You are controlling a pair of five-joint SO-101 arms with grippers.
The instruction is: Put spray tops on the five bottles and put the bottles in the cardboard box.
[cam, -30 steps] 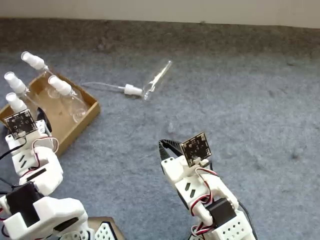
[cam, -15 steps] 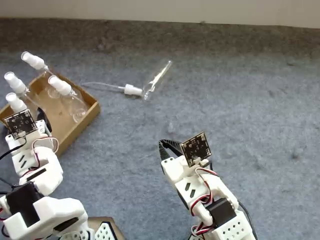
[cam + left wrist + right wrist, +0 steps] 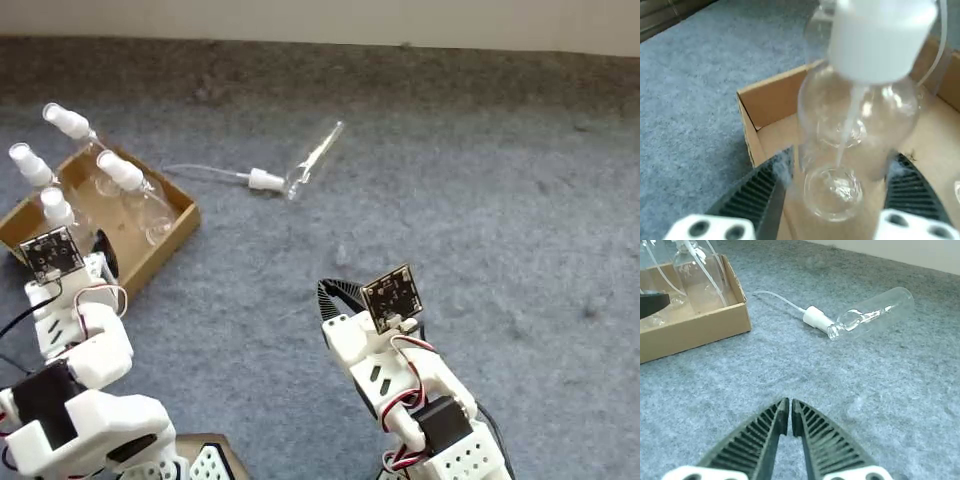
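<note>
Left gripper point(image 3: 835, 195), opening around a bottle point(image 3: 855, 115), draws back over the box point(image 3: 772, 102); right gripper point(image 3: 790, 410) stays closed, empty.

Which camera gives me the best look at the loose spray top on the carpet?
Right wrist view: the spray top lies close and clear, right by the mouth of the lying bottle, with its tube trailing toward the box. The high view has it smaller, at the bottle's mouth.
</note>
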